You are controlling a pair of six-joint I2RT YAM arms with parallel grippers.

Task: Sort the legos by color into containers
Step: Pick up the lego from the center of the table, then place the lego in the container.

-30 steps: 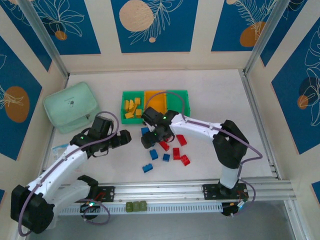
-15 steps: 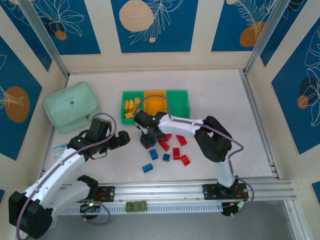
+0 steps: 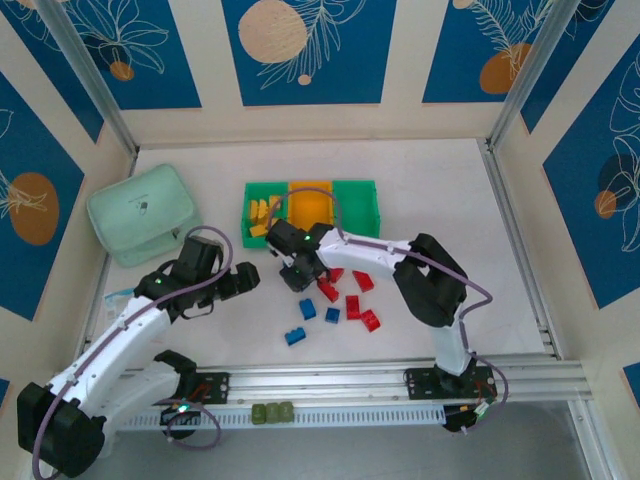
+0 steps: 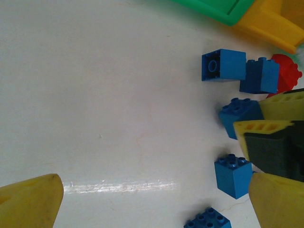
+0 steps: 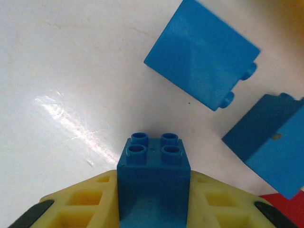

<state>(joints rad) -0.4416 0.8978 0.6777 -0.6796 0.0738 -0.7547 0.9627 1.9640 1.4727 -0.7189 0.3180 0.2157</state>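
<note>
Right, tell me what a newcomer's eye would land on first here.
The right arm's yellow fingers pinch a blue brick, studs outward, at the bottom of the right wrist view. From above, red and blue bricks lie scattered on the table, just in front of a green-orange-green row of bins. The left bin holds a heap of yellow bricks.

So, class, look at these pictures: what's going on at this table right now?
The right gripper is clamped on a small blue plastic brick beside the loose red and blue bricks on the white table. The left gripper hangs open nearby, holding nothing. Yellow bricks already lie in the left green plastic bin.
</note>
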